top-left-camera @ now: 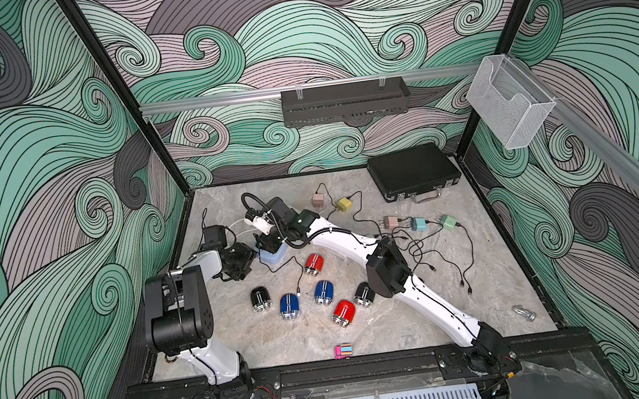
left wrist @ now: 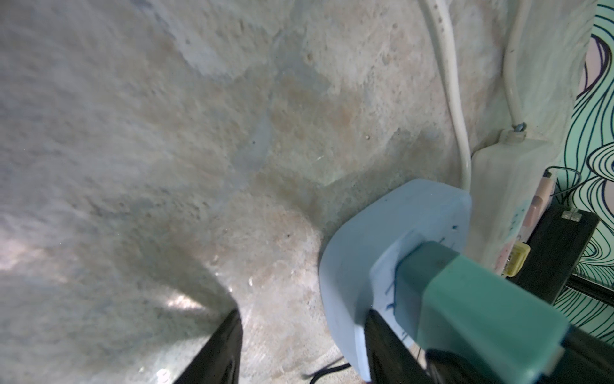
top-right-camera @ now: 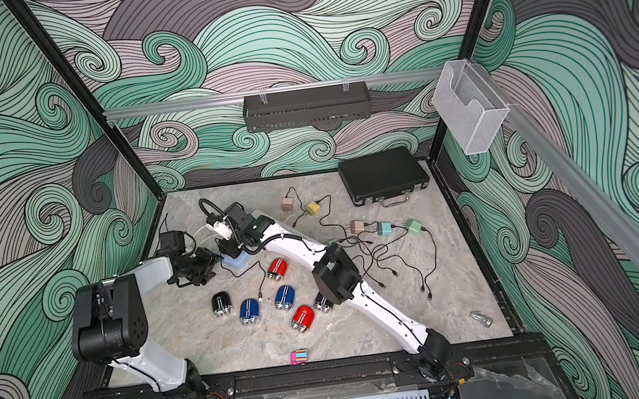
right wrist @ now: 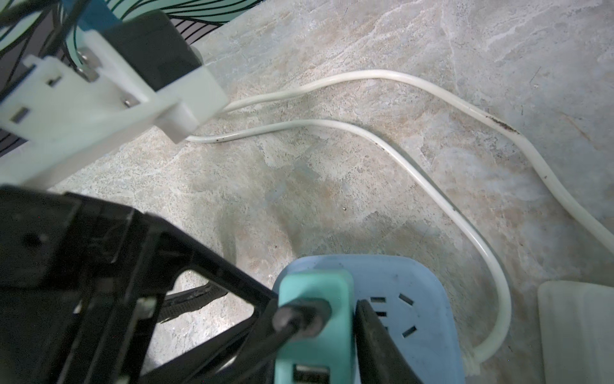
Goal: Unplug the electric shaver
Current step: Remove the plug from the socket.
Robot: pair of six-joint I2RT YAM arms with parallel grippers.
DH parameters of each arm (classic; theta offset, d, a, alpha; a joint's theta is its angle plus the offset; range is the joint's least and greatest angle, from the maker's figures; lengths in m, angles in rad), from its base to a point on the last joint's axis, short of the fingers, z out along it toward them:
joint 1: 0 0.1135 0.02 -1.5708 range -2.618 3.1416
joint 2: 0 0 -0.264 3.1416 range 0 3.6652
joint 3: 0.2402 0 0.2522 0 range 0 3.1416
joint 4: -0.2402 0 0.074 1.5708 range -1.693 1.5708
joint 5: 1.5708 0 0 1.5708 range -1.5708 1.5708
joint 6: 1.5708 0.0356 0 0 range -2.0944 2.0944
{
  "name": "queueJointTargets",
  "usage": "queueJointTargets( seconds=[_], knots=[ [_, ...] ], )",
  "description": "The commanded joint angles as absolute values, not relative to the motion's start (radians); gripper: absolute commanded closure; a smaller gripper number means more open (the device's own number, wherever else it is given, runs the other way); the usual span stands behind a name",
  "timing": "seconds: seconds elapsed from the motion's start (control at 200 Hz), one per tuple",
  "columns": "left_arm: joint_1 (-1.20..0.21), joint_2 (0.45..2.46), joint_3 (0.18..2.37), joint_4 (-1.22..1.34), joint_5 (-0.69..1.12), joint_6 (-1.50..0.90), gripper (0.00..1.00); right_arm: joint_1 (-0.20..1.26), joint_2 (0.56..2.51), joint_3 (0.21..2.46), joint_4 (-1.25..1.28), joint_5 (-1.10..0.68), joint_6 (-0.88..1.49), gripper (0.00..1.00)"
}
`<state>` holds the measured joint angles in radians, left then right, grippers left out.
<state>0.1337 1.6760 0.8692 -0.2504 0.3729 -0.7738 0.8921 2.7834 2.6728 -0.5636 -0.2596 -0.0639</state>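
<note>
Several electric shavers, red [top-left-camera: 313, 264], blue [top-left-camera: 289, 306] and black [top-left-camera: 260, 298], lie on the marble table. At the left back sits a light blue socket block [top-left-camera: 278, 257] with a teal charger adapter [right wrist: 314, 289] plugged into it. My right gripper [right wrist: 319, 309] is closing on that adapter, one finger at each side. A thin black cable [top-left-camera: 301, 272] runs from there towards the shavers. My left gripper [left wrist: 302, 319] is open, one finger [left wrist: 388, 349] resting on the socket block [left wrist: 392, 216], the other over bare table.
A white power strip [left wrist: 505, 186] and white cords [right wrist: 415, 83] lie beside the block. Loose coloured adapters [top-left-camera: 418, 224] and tangled black cables sit mid-right, a black case [top-left-camera: 412, 171] at the back right, a small pink toy [top-left-camera: 343, 350] near the front edge.
</note>
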Motion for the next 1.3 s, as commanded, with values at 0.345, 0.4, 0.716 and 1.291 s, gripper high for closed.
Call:
queueJointTargets(
  seconds=[0.345, 0.4, 0.716, 1.291],
  knots=[
    [0.12, 1.711, 0.907, -0.319, 0.328, -0.776, 0.42, 0.911, 2.756, 2.624, -0.529, -0.207, -0.142, 0.73],
    [0.119, 1.709, 0.904, -0.325, 0.322, -0.776, 0.42, 0.912, 2.745, 2.619, -0.528, -0.2, -0.146, 0.74],
    [0.113, 1.705, 0.9, -0.359, 0.287, -0.761, 0.44, 0.912, 2.683, 2.564, -0.49, -0.16, -0.158, 0.75],
    [0.096, 1.733, 0.9, -0.373, 0.261, -0.763, 0.43, 0.911, 2.602, 2.507, -0.468, -0.141, -0.164, 0.76]
  ],
)
